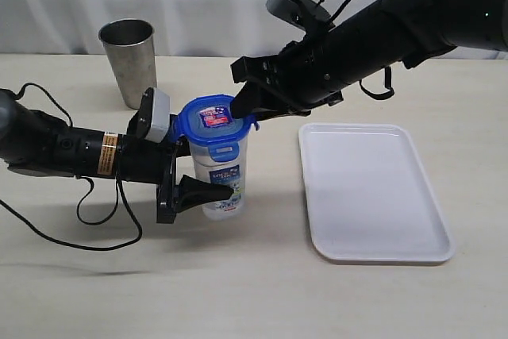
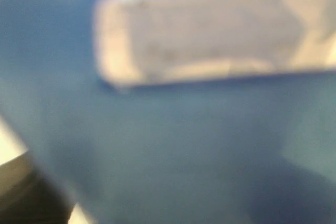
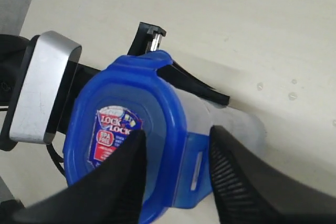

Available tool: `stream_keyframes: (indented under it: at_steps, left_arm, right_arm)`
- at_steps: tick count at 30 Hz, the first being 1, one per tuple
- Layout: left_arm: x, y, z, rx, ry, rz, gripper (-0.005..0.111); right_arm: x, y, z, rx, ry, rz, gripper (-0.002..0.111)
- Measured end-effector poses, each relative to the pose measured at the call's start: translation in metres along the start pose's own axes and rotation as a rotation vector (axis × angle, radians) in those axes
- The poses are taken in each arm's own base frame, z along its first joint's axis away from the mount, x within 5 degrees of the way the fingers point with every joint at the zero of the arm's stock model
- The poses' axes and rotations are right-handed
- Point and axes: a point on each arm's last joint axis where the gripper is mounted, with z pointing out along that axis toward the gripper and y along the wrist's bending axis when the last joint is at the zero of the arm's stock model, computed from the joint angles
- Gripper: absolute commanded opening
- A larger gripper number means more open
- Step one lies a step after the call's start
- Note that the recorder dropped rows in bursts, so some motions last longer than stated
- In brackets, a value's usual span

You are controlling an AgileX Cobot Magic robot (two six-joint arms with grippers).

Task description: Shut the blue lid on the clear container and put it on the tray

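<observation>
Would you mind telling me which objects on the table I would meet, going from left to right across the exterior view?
The steel tumbler → the clear container, with the blue lid sitting on top of it → the white tray.

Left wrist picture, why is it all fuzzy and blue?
Left wrist view: a blue blur all over, likely too close to the clear container to focus. Right wrist view: the blue lid is sharp. Exterior view: sharp, soft shadows on the table.
</observation>
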Motion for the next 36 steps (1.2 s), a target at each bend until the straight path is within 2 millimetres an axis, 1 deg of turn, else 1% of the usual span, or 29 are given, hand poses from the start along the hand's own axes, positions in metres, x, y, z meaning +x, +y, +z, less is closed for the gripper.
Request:
stream_keyframes:
  at_steps: [2, 5, 12, 17, 19, 20, 25, 27, 29, 36]
  left_arm:
    - [0.000, 0.000, 0.000, 0.000, 0.000, 0.000, 0.000]
    - [0.000, 0.000, 0.000, 0.002, 0.001, 0.001, 0.000]
    - [0.001, 0.000, -0.001, 0.005, 0.002, 0.001, 0.000]
    - [0.001, 0.000, -0.001, 0.007, 0.003, 0.002, 0.000]
    - [0.001, 0.000, -0.001, 0.007, 0.003, 0.002, 0.000]
    - [0.001, 0.000, -0.001, 0.007, 0.003, 0.002, 0.000]
    - [0.000, -0.001, 0.000, 0.009, 0.004, 0.003, 0.000]
    - [0.000, -0.001, 0.001, 0.009, 0.005, 0.005, 0.000]
    - [0.000, -0.001, 0.001, 0.008, 0.005, 0.004, 0.000]
    - [0.000, -0.001, 0.001, 0.006, 0.005, 0.006, 0.000]
  right_arm:
    - [0.000, 0.000, 0.001, -0.003, 0.004, 0.003, 0.025]
    - [0.000, -0.002, 0.002, -0.015, 0.012, 0.021, 0.020]
    - [0.000, -0.003, 0.010, -0.069, 0.031, 0.072, 0.020]
    - [0.000, -0.002, 0.011, -0.089, 0.038, 0.087, 0.020]
    - [0.000, -0.002, 0.011, -0.089, 0.038, 0.084, 0.022]
    - [0.000, -0.002, 0.010, -0.088, 0.037, 0.082, 0.025]
    - [0.000, -0.005, 0.004, -0.079, 0.039, 0.044, 0.045]
    - [-0.001, -0.004, -0.001, -0.068, 0.030, 0.013, 0.050]
    - [-0.001, -0.004, -0.004, -0.052, 0.018, -0.012, 0.052]
    - [-0.001, -0.002, -0.014, -0.005, -0.012, -0.103, 0.052]
